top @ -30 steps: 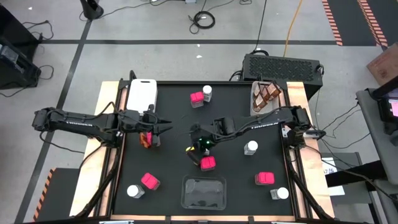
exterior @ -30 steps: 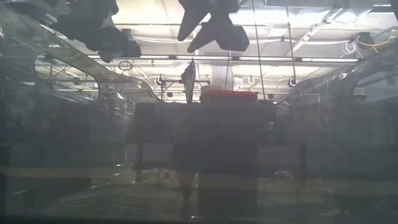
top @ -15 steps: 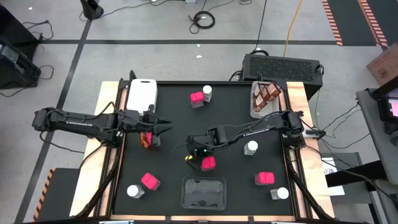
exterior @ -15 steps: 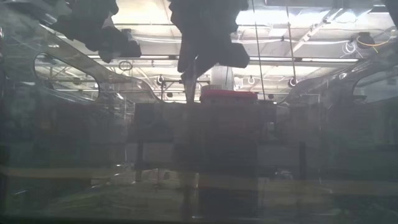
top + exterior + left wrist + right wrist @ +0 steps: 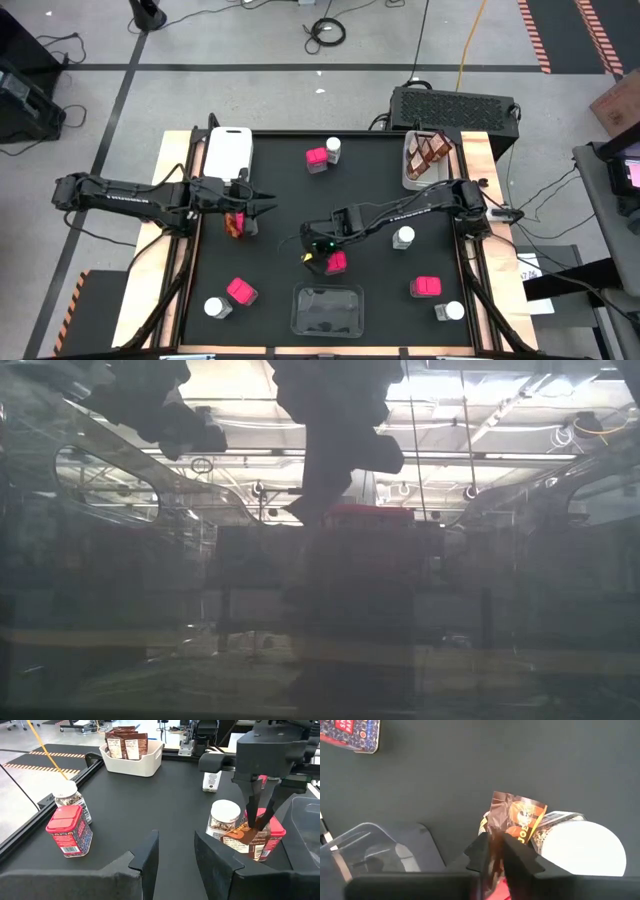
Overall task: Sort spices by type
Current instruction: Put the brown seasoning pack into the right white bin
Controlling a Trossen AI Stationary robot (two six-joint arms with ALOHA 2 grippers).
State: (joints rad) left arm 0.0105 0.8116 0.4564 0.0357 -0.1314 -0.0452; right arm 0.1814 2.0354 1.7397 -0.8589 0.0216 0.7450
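Observation:
My right gripper [image 5: 318, 250] hangs low over the table's middle, shut on a brown spice packet [image 5: 517, 817]. The packet [image 5: 242, 840] sits right against a pink square-topped box [image 5: 336, 262] and a clear jar with a white lid [image 5: 223, 817]. My left gripper [image 5: 175, 850] is open and holds nothing; it waits at the left [image 5: 262, 207], beside a pink and brown item [image 5: 235, 222]. Other pink boxes [image 5: 240, 291] and white-lidded jars [image 5: 403, 237] stand scattered on the black table. My right gripper pinches the brown packet by its upper edge [image 5: 257, 822] between both fingers [image 5: 252, 800], from above, pointing down. The packet hangs upright below the fingers, against the pink box [image 5: 276, 831] and the jar. Whether its lower end touches the table, I cannot tell.
A white tray [image 5: 425, 155] at the far right corner holds several brown packets. A white tray [image 5: 228, 150] is at the far left, a clear tray [image 5: 325, 305] at the near edge. A pink box [image 5: 317, 159] and jar [image 5: 333, 148] stand at the far middle.
My right gripper has moved toward the near edge and come down beside the pink box in the middle, and has closed on the brown packet.

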